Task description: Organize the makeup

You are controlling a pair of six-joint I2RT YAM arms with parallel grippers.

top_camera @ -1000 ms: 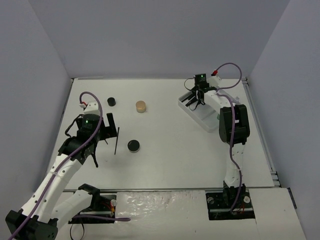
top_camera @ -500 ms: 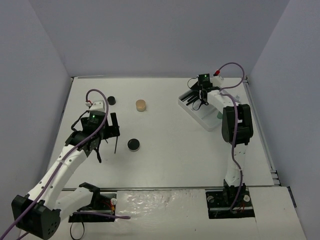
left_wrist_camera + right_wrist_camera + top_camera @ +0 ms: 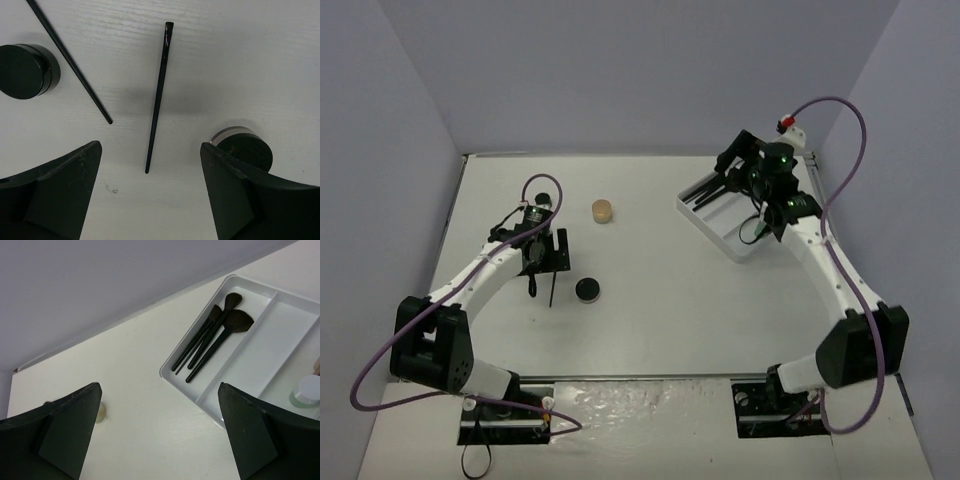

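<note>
Left fingers (image 3: 60,190) spread wide, hovered over thin black brush (image 3: 159,95) lying loose near worktop (image 3: 250,60) left edge. Judgement: drop straight, pinch mid-shaft, keep level. Crowded: second black stick (image 3: 70,60) and black pot (image 3: 22,70) on one side, another pot (image 3: 245,150) just beside the other finger. Right fingers (image 3: 55,435) spread, empty, above white tray (image 3: 280,335) at far right corner, brushes (image 3: 215,335) inside.

Black brushes (image 3: 216,326) are standing out against a white tray (image 3: 280,335), a tan jar (image 3: 602,211) and glossy black pots (image 3: 22,71) against the white table (image 3: 660,300).
</note>
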